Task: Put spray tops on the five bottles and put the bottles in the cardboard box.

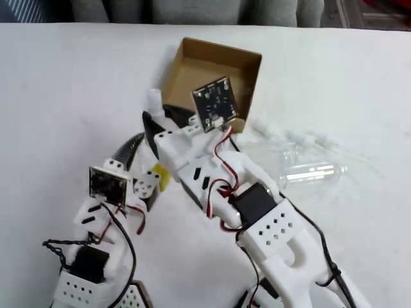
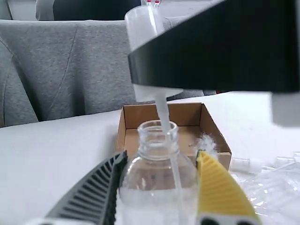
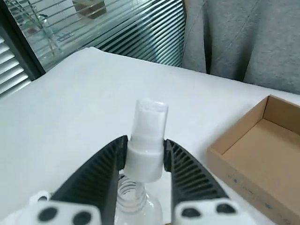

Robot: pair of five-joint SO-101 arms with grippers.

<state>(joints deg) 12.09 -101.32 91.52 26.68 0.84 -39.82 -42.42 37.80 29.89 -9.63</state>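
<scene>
Left gripper (image 2: 161, 157) is clamping bottle (image 2: 154, 192), lower centre; right gripper (image 3: 145, 143) is pinching spray top (image 3: 150, 117); keep tube centred while lowering.

The high view looks down over the table (image 1: 64, 77); both wrist views sit low and close; all three share the cardboard box (image 1: 205, 67).

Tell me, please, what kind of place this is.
Probably an office or lounge used as a robot workspace, not a factory: a white table, grey upholstered seating right behind it, and window blinds beyond the table.
</scene>
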